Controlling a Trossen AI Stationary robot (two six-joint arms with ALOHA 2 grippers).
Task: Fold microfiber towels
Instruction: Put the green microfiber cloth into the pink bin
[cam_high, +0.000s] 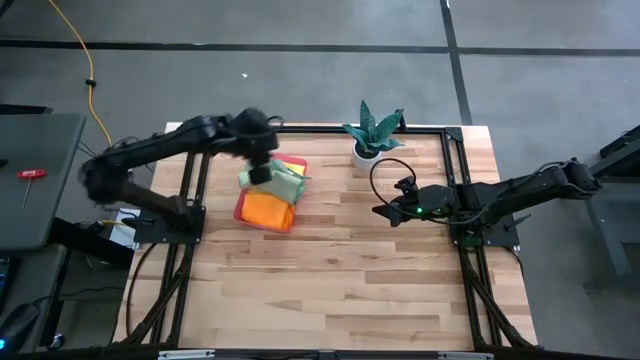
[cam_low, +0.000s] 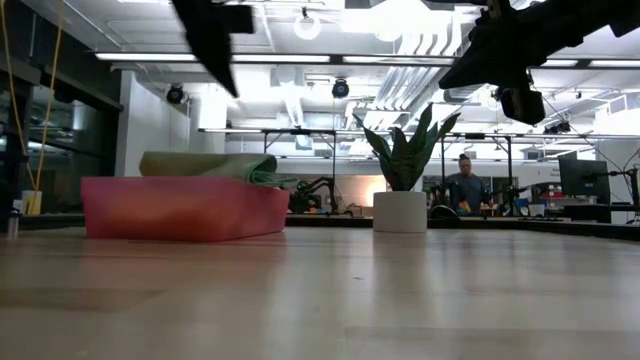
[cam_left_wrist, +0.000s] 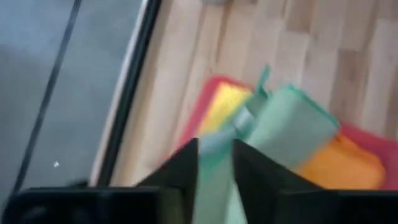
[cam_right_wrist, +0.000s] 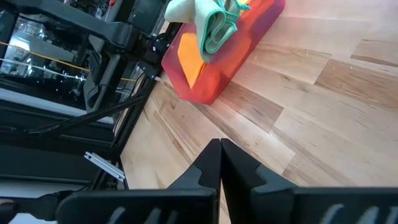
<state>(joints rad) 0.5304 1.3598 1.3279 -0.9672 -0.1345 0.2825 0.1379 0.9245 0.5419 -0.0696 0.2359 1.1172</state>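
Nowhere legible writing on tray

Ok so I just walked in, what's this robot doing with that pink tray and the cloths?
The left gripper is over the pink tray at the table's back left, its fingers well above the pale green towel on top of the pile. An orange towel and a yellow towel lie beneath it. The right gripper waits shut above bare table near the potted plant. No towel is out of the tray.
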